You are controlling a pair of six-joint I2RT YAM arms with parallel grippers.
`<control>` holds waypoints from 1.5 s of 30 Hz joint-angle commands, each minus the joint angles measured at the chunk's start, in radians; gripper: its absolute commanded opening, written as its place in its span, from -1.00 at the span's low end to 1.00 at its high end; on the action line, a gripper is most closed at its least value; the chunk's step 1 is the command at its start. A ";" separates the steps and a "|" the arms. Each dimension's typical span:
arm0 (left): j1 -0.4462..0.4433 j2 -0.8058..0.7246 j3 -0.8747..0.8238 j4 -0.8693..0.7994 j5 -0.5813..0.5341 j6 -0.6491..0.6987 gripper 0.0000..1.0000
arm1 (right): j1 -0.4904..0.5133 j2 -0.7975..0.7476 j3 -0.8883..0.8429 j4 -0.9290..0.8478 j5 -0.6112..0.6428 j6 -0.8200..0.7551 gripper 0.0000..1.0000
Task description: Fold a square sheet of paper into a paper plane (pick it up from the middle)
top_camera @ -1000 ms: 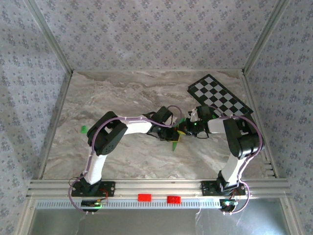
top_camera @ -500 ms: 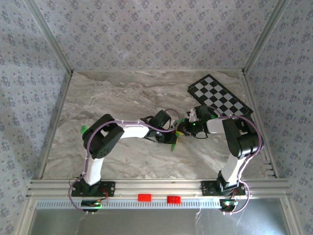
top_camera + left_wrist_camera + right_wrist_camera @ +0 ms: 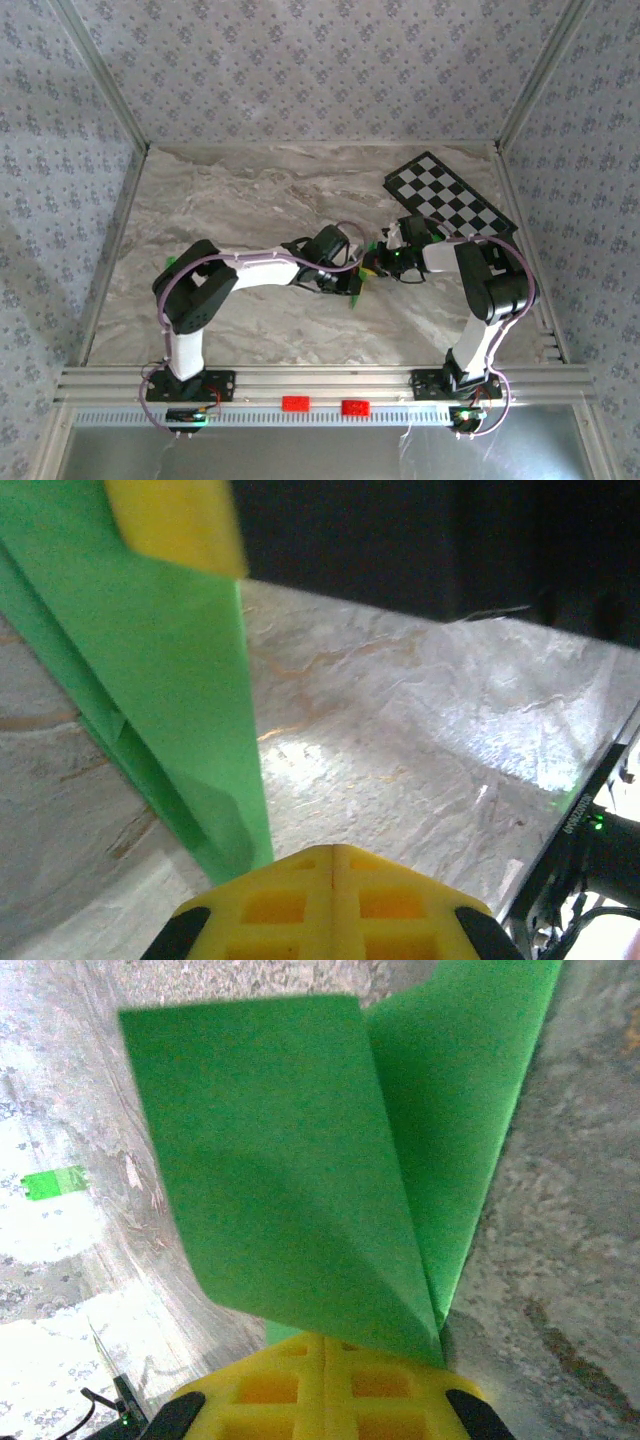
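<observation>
- The left hand [image 3: 332, 855] is clenching its yellow fingertips on the lower tip of the sheet of green paper [image 3: 170, 680]. The right hand [image 3: 325, 1345] is pinching the same sheet [image 3: 300, 1160] from the opposite side, its pads pressed together with the folded corner running in between them.
- The paper [image 3: 357, 292] is hanging between the two hands [image 3: 347, 283] [image 3: 376, 264], just over the middle of the marbled surface [image 3: 250, 200].
- It is looking very light, thin and floppy. One flap is curling open in the right wrist view, so it is likely to sag or twist unless it is held close to a crease.
- The matte finish is probably giving the pads fair grip, but a hard pull could tear or crumple it.
- The best hold is probably along the doubled, folded edge, where the layers are stiffening it.
- The paper is showing flat planes, sharp creases and a narrow taper; the surface is glossy, veined stone.
</observation>
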 commanded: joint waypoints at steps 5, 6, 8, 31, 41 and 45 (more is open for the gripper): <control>0.011 0.075 0.122 0.025 0.072 -0.016 -1.00 | 0.008 0.057 -0.034 -0.115 0.117 -0.013 -0.93; 0.013 0.092 0.130 0.021 0.079 -0.016 -1.00 | 0.006 0.059 -0.034 -0.115 0.116 -0.013 -0.93; 0.013 0.112 0.124 0.020 0.074 -0.020 -1.00 | 0.007 0.058 -0.033 -0.116 0.115 -0.013 -0.93; -0.019 0.012 -0.130 0.059 0.054 -0.040 -1.00 | 0.007 0.074 -0.030 -0.136 0.131 -0.027 -0.94; -0.041 -0.049 -0.233 0.041 0.018 -0.060 -1.00 | 0.009 0.074 -0.027 -0.131 0.128 -0.025 -0.94; -0.047 -0.070 -0.260 0.034 0.021 -0.059 -1.00 | 0.015 0.074 -0.025 -0.133 0.127 -0.025 -0.94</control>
